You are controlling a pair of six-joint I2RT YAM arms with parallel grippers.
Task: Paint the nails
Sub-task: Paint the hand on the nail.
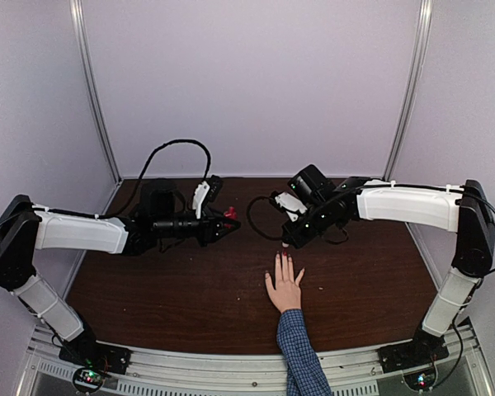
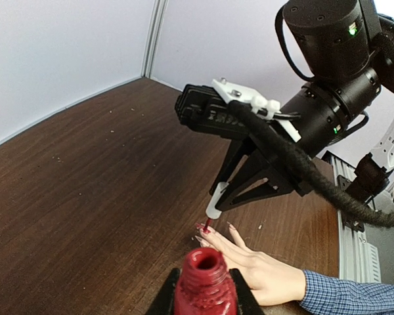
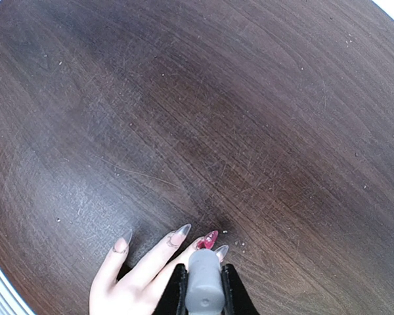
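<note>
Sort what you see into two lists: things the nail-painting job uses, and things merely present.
In use:
nails, one already red
hand
open polish bottle, held by the left end effector
brush cap, held by the right end effector

Merely present:
table
cables
checked sleeve
</note>
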